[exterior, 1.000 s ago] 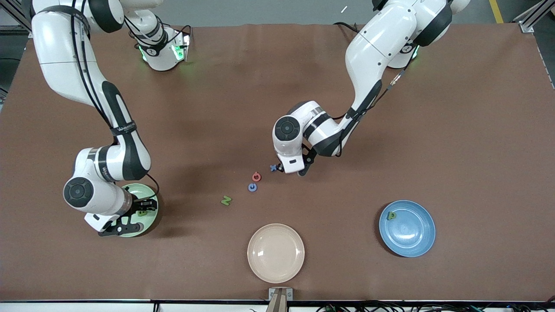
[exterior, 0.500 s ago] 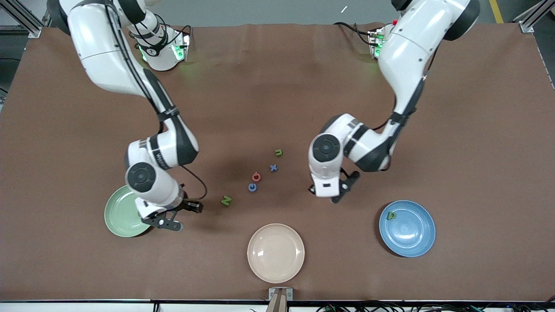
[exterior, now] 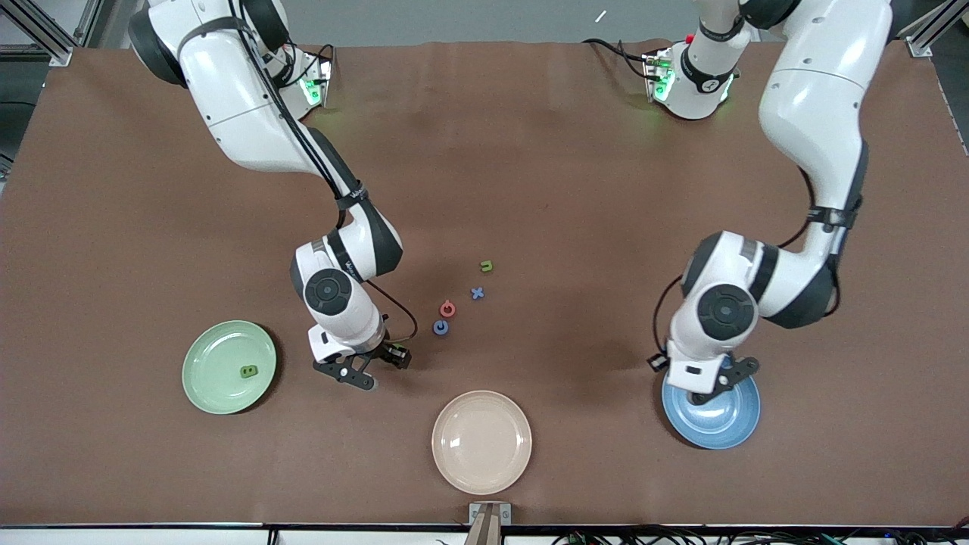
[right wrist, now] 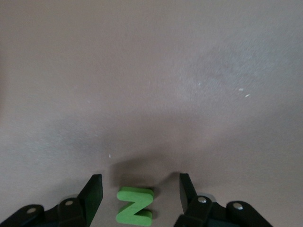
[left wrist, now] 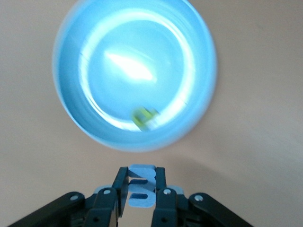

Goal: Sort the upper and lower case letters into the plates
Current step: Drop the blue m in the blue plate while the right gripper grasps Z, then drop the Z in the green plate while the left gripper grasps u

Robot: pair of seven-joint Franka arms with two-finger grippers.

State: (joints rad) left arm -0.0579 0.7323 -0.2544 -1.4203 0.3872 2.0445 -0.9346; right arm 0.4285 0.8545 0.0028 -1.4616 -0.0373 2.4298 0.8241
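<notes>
My left gripper [exterior: 710, 383] hangs over the blue plate [exterior: 728, 428], at its rim farther from the front camera. In the left wrist view the gripper [left wrist: 141, 173] is shut on a small blue letter [left wrist: 141, 197], with the blue plate [left wrist: 94, 56] and a green letter [left wrist: 146, 117] lying in it. My right gripper [exterior: 377, 365] is low over the table between the pale green plate [exterior: 216, 356] and the loose letters. In the right wrist view it [right wrist: 140, 191] is open, its fingers on either side of a green N-shaped letter [right wrist: 135, 211]. The green plate holds a green letter [exterior: 247, 371].
Loose letters lie mid-table: a green one [exterior: 487, 266], a blue x [exterior: 478, 292], a red one [exterior: 447, 308] and a blue one [exterior: 440, 327]. A cream-beige plate [exterior: 481, 441] sits nearest the front camera, between the two coloured plates.
My right gripper has moved from the green plate to the green N. My left gripper has carried the blue letter from the mid-table letters to over the blue plate.
</notes>
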